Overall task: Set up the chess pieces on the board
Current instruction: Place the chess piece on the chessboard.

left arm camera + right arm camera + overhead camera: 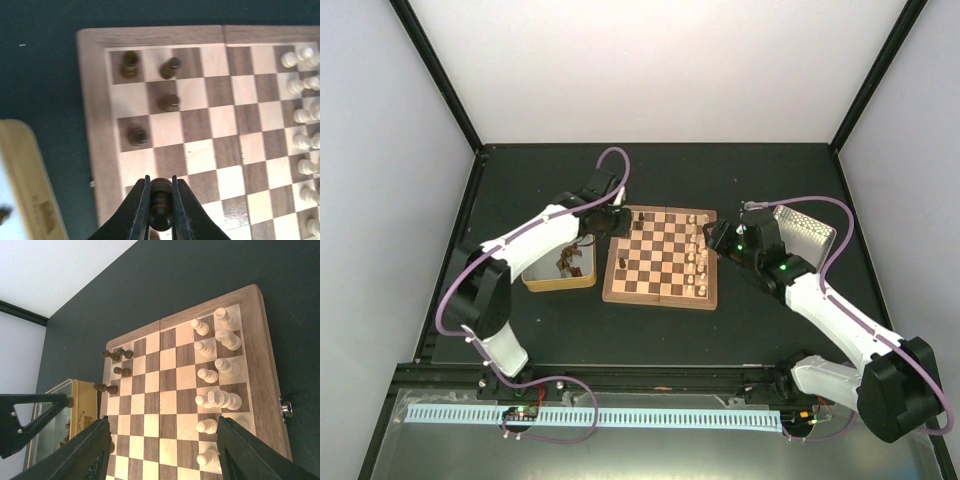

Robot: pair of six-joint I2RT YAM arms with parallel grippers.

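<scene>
— What is held by the left end effector [160, 180]?
— A dark brown chess piece [160, 206] is pinched tight between its fingers, over the board [95, 125].
— And the right end effector [162, 440]?
— It is spread open.

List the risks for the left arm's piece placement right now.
The left end effector grips the held dark piece, which could tip over on release. It could also clip the nearest standing dark piece. The open right end effector hovers by crowded cream pieces and could knock them.
</scene>
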